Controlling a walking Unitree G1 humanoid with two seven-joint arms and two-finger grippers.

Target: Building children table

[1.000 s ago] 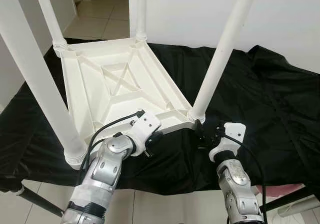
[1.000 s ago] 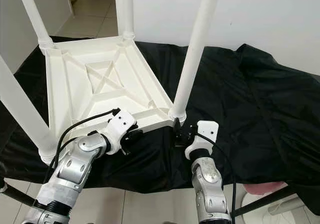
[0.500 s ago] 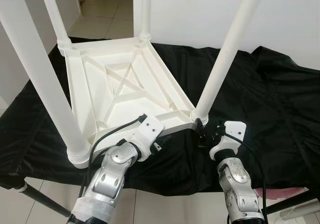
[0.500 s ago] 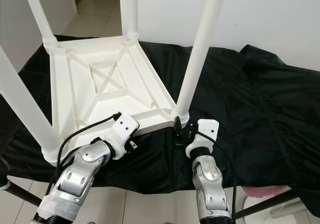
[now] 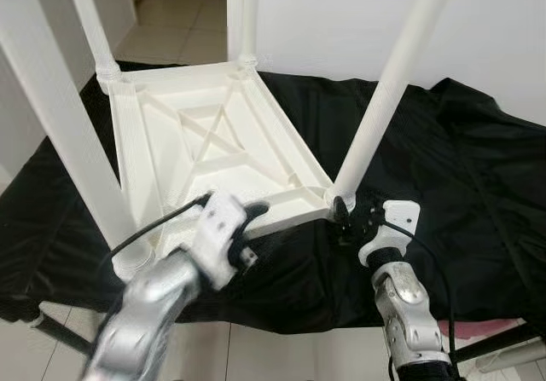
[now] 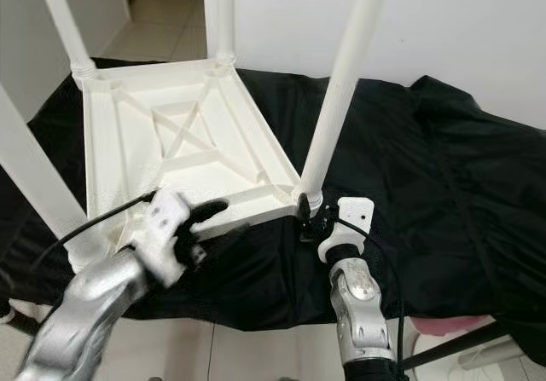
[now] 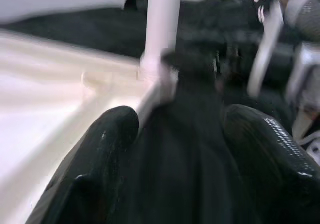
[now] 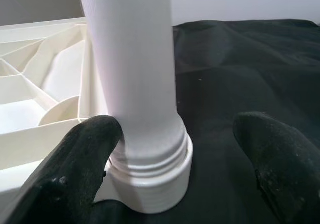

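The upturned table (image 5: 213, 142) lies on the black-draped worktop (image 5: 444, 176). The right gripper (image 8: 170, 149), wide, straddles the 5 o'clock leg (image 5: 384, 100); the left gripper (image 7: 175, 134), wide, blurs nearby. A sideways knock could loosen that leg.

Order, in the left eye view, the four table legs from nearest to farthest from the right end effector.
From the right end effector:
1. Near right leg, directly at the end effector.
2. Far right leg, beyond it, toward the wall.
3. Near left leg, on the robot's left.
4. Far left leg, diagonally across the table.
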